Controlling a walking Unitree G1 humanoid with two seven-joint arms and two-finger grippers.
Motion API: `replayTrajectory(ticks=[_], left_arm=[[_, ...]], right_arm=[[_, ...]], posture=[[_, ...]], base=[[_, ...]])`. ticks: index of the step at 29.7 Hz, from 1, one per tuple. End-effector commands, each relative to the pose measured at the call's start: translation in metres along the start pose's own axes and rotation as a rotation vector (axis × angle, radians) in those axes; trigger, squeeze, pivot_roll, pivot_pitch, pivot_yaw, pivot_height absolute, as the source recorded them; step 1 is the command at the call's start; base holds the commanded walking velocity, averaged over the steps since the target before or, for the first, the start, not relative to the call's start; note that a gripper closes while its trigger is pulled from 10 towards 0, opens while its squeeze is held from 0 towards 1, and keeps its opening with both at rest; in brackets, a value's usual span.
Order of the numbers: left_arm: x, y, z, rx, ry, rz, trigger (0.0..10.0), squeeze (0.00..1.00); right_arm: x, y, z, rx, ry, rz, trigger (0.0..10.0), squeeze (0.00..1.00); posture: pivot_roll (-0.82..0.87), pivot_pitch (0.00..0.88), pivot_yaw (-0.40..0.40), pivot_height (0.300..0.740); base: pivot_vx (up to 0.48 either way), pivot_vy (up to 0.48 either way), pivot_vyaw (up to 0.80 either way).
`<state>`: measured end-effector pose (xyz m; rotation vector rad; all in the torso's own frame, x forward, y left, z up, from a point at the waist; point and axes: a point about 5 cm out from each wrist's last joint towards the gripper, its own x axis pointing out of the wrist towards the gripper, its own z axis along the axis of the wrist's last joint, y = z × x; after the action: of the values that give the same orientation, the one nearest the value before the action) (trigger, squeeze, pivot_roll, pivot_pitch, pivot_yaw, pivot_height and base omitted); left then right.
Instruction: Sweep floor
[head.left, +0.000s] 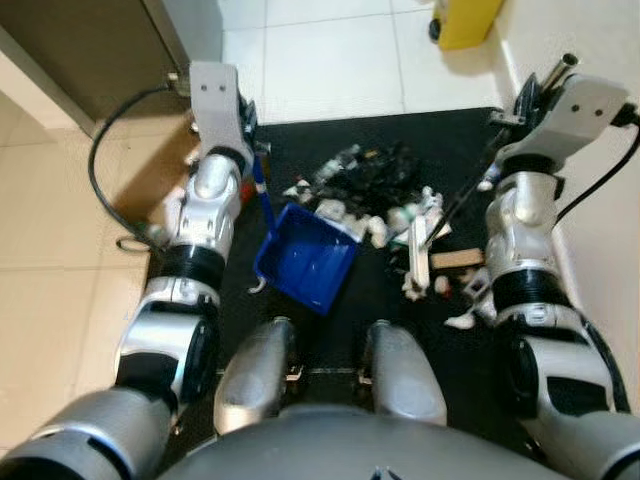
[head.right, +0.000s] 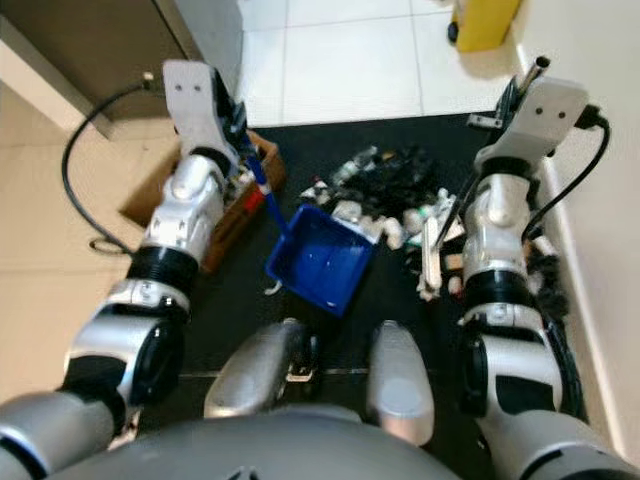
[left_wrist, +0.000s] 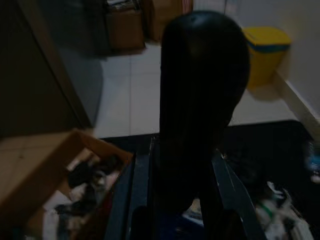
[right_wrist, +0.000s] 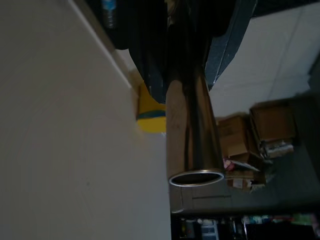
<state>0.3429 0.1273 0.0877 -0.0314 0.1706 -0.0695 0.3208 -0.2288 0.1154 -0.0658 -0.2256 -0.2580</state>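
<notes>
2 tools were held over the black mat (head.left: 330, 305): a blue dustpan (head.left: 305, 257) by its upright handle in the left gripper (head.left: 250, 150), and a broom (head.left: 425, 240) by its metal pole (right_wrist: 192, 135) in the right gripper (head.left: 525, 100). litter (head.left: 375, 195) lay mid-mat, just beyond the dustpan's far edge. the scraps were judged light and loose, easily scattered; the stiff, smooth pole was best gripped high.

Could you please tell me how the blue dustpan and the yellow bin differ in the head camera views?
The blue dustpan lies near the robot's legs on the black mat, beside the litter pile; the yellow bin stands farther off on white tiles. The dustpan is a shallow open tray, the bin taller. Both look plastic.
</notes>
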Motion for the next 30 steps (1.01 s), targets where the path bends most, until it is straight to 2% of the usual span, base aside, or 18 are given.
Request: replayTrajectory(ticks=[1,25,30], left_arm=[[0.000,0.003,0.005,0.002,-0.026,0.011,10.0,0.00],[-0.001,0.010,0.001,-0.005,-0.003,0.049,10.0,0.00],[-0.002,0.020,-0.008,-0.001,0.054,0.111,10.0,0.00]], right_arm=[[0.001,0.003,0.004,0.011,-0.031,0.006,10.0,0.00],[0.001,0.006,0.003,0.014,-0.029,0.019,10.0,0.00],[0.001,0.006,0.004,0.012,-0.032,0.021,10.0,0.00]], posture=[[0.02,0.030,0.098,0.740],[0.03,0.028,0.095,0.740],[0.03,0.039,0.094,0.740]], base=[[0.000,-0.326,0.00],[0.000,-0.013,0.00],[0.000,0.000,0.00]])
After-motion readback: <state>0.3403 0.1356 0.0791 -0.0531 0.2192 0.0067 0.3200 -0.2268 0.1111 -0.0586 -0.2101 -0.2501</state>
